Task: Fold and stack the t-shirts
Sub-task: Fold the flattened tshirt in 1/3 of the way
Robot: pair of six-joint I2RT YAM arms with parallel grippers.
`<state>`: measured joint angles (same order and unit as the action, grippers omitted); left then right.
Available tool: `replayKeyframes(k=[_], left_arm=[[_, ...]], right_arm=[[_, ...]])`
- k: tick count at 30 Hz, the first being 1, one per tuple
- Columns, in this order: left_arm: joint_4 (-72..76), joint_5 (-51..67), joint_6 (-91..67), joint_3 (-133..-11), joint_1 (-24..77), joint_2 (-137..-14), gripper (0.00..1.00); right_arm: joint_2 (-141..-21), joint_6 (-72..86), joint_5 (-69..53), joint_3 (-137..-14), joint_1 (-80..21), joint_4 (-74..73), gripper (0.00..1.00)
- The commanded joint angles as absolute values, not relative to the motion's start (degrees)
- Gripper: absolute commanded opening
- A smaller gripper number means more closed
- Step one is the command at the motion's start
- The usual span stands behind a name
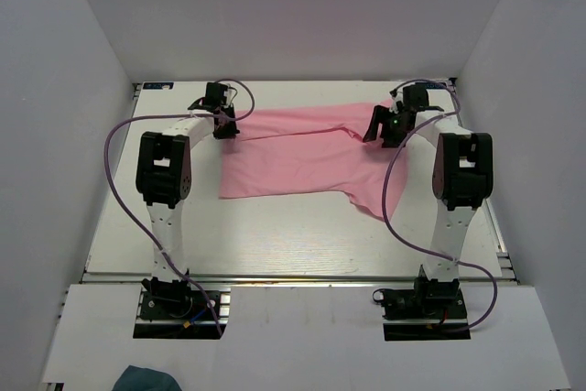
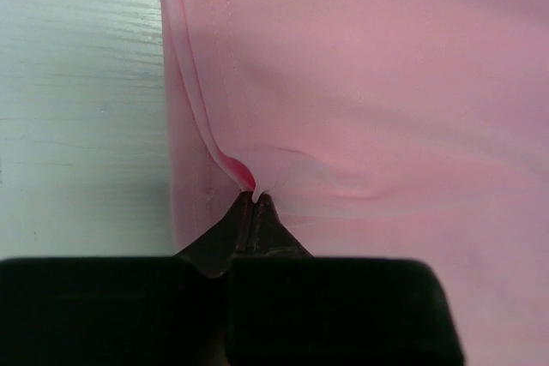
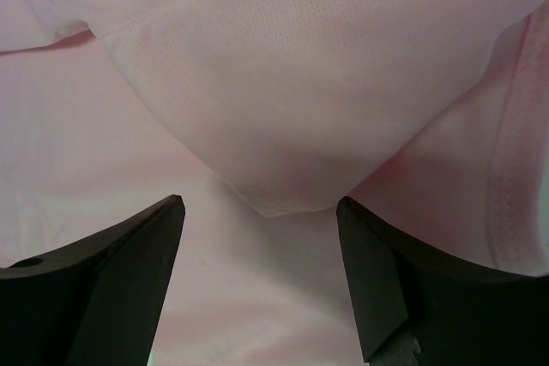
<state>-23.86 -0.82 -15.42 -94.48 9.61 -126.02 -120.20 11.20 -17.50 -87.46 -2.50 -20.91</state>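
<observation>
A light pink t-shirt (image 1: 293, 157) lies spread across the middle of the white table (image 1: 275, 235), partly folded over itself. My left gripper (image 1: 224, 125) is at the shirt's far left corner; in the left wrist view it (image 2: 255, 199) is shut on a pinch of the t-shirt's (image 2: 377, 83) edge fabric. My right gripper (image 1: 383, 127) sits over the shirt's far right part. In the right wrist view it (image 3: 262, 212) stands open, with a folded flap of the t-shirt (image 3: 283, 109) lying between and just beyond its fingers (image 3: 137, 246).
White walls enclose the table on the left, back and right. A dark teal cloth (image 1: 146, 379) lies at the near edge below the left arm's base. Purple cables (image 1: 119, 171) loop beside both arms.
</observation>
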Motion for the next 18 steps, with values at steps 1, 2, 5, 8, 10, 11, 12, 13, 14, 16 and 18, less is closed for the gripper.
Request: replayKeyframes(k=[1,2,5,8,10,11,12,13,14,16,18], left_arm=[[-22.15,-0.09,-15.29,-95.54,9.76,-124.55,0.0],[-20.93,-0.09,-15.29,-95.54,9.76,-124.54,0.0],[-18.38,0.62,-15.29,-93.17,9.76,-121.82,0.0],[-17.14,1.23,-14.77,-91.76,9.76,-119.89,0.0],[-16.44,0.71,-14.77,-91.76,9.76,-119.19,0.0],[-16.44,0.7,-14.77,-91.76,9.76,-118.48,0.0],[-16.44,0.7,-14.77,-91.15,9.76,-118.48,0.0],[-16.44,0.7,-14.77,-91.14,9.76,-117.61,0.0],[-16.44,0.7,-14.77,-90.53,9.23,-117.08,0.0],[-15.29,1.58,-15.38,-88.86,9.23,-115.41,0.0],[-14.77,0.36,-15.38,-88.24,9.23,-114.87,0.0]], right_arm=[[-121.64,12.13,-19.86,-87.54,-3.08,-19.7,0.76],[-121.73,12.04,-20.65,-87.45,-3.08,-19.43,0.69],[-121.73,13.26,-21.79,-87.28,-3.08,-17.14,0.41],[-121.03,14.76,-22.68,-86.75,-3.16,-14.68,0.01],[-119.81,15.03,-22.59,-86.4,-3.25,-14.15,0.0],[-119.27,14.51,-21.72,-86.31,-3.25,-14.5,0.0],[-118.75,14.41,-21.19,-86.31,-3.34,-14.68,0.0],[-117.17,14.15,-20.66,-86.31,-3.25,-15.55,0.0],[-116.72,13.72,-18.83,-86.4,-3.25,-16.86,0.0],[-115.14,13.1,-18.46,-86.83,-3.34,-19.42,0.0],[-114.17,13.01,-18.81,-87.1,-3.25,-22.23,0.0]])
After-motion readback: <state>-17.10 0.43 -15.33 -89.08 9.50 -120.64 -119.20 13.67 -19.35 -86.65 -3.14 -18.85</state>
